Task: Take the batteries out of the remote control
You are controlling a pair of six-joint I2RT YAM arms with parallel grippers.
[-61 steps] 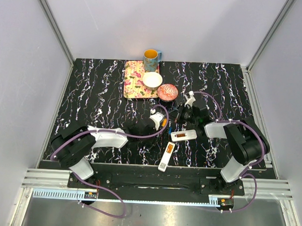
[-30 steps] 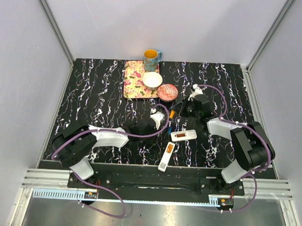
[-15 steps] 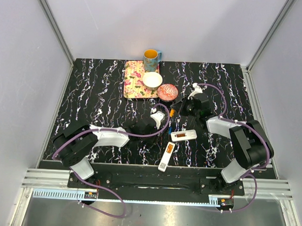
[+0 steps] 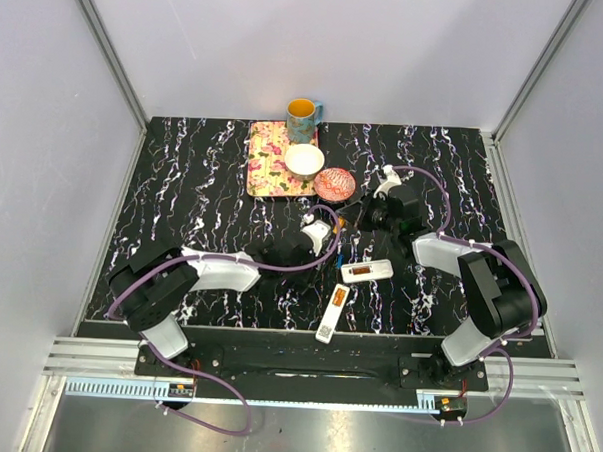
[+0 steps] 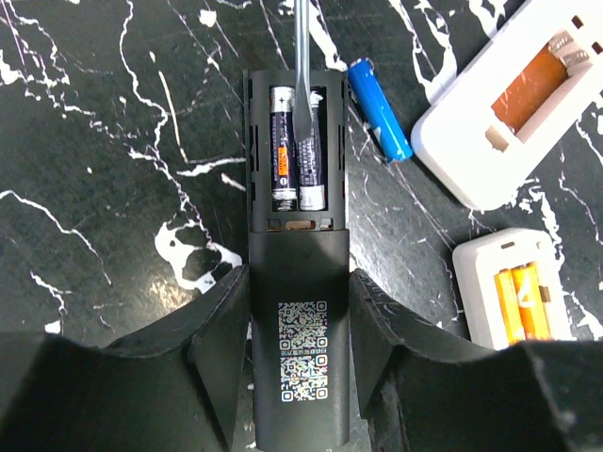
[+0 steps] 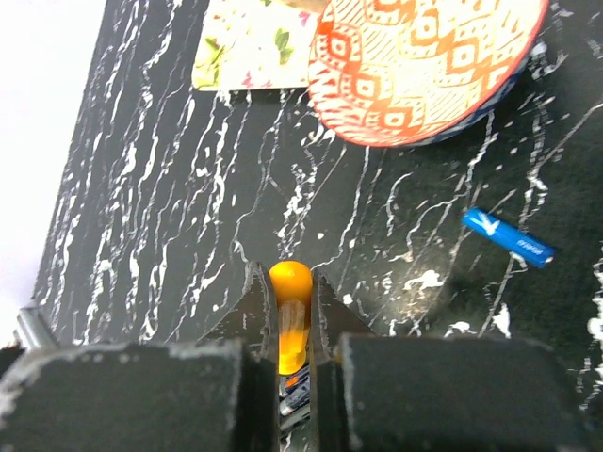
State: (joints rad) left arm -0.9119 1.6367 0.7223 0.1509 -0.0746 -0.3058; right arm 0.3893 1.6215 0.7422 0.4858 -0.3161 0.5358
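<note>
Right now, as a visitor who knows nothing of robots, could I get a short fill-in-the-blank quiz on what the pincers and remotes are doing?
1. The left pincer grips the ___ remote.
2. The right pincer is shut on a screwdriver with an ___ handle.
3. The loose battery lying beside that remote is ___.
4. Inside that opened remote sit ___ batteries.

Missing words: black; orange; blue; two.
</note>
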